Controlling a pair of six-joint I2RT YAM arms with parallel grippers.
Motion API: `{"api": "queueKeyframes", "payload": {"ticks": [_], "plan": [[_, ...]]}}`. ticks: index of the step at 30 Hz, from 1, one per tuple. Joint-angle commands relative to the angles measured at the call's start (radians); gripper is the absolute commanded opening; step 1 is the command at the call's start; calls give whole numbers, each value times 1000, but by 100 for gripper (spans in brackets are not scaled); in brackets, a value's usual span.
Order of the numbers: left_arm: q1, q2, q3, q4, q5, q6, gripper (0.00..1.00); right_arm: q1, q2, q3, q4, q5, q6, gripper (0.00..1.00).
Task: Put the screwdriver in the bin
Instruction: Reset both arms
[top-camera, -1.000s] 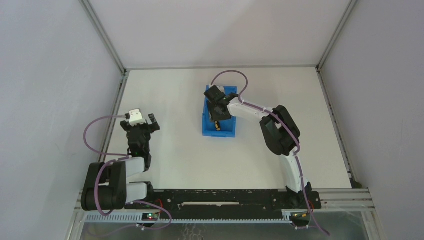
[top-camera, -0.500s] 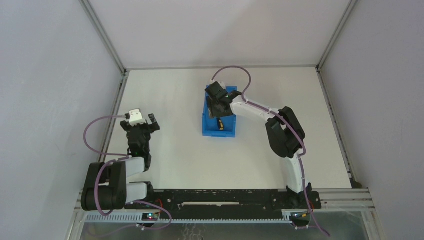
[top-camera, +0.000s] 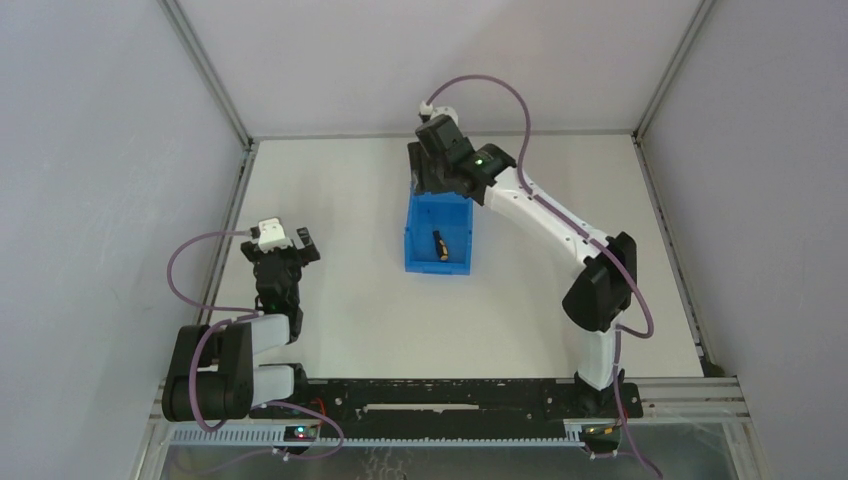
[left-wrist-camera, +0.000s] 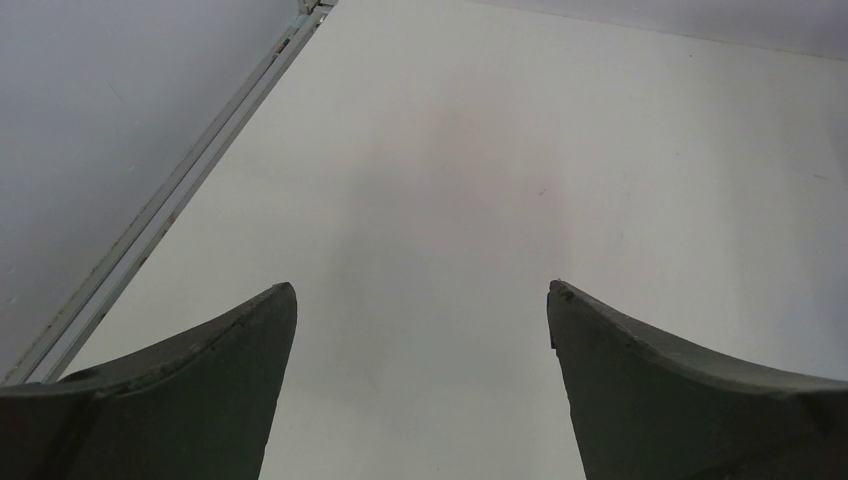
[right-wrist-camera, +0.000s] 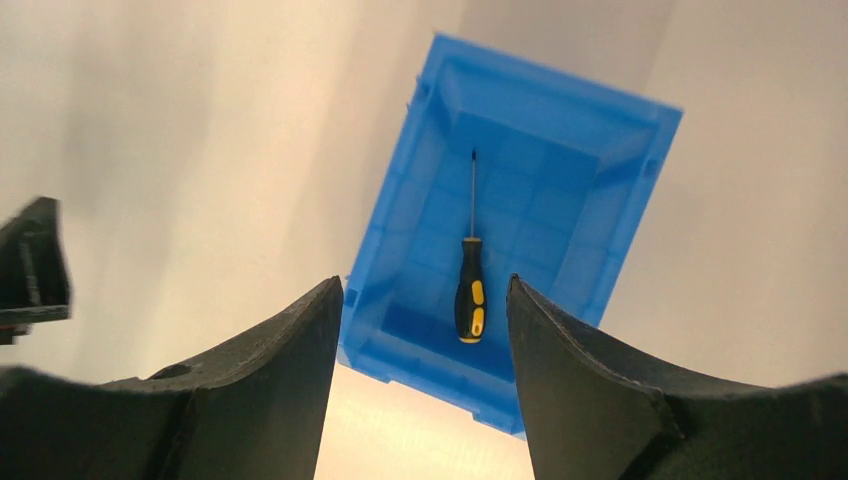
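The blue bin (top-camera: 420, 250) stands in the middle of the white table. The screwdriver (top-camera: 439, 245), with its black-and-yellow handle, lies flat on the bin's floor. The right wrist view shows the bin (right-wrist-camera: 600, 210) from above with the screwdriver (right-wrist-camera: 470, 295) inside it, shaft pointing away. My right gripper (top-camera: 432, 178) is open and empty, raised above the bin's far end; in the right wrist view the right gripper (right-wrist-camera: 425, 285) has its jaws well apart. My left gripper (top-camera: 285, 243) is open and empty over bare table at the left, and the left wrist view shows the left gripper (left-wrist-camera: 420, 290) with only table between its jaws.
A metal frame rail (top-camera: 232, 215) runs along the table's left edge, close to the left gripper; it also shows in the left wrist view (left-wrist-camera: 170, 200). Grey walls enclose the table on three sides. The right arm (top-camera: 560, 230) stretches over the table right of the bin.
The right gripper has lifted out of the bin and drawn back toward the far wall, leaving the screwdriver lying in the bin. The left arm has not moved.
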Motion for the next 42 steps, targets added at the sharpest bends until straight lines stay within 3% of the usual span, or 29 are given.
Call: {"api": "queueKeyframes", "payload": {"ticks": [1,5,9,10,16,22,32,42], "plan": [[5,-7,27,34,-12,20,100,10,-67,133,-83,37,-58,70],[5,-6,27,35,-12,20,100,14,-82,192,-115,41,-76,72],[5,-6,27,34,-13,20,100,14,-112,195,-123,64,-86,98],[5,-6,27,35,-12,20,100,13,-118,195,-126,76,-89,100],[6,-6,26,35,-11,20,100,-35,-162,148,-128,91,-115,100],[5,-6,26,34,-13,20,100,-135,-277,-49,-42,51,-172,100],[6,-6,26,34,-12,20,100,-468,-572,-421,130,-195,-236,100],[5,-6,26,35,-12,20,100,-718,-686,-531,138,-339,-316,100]]}}
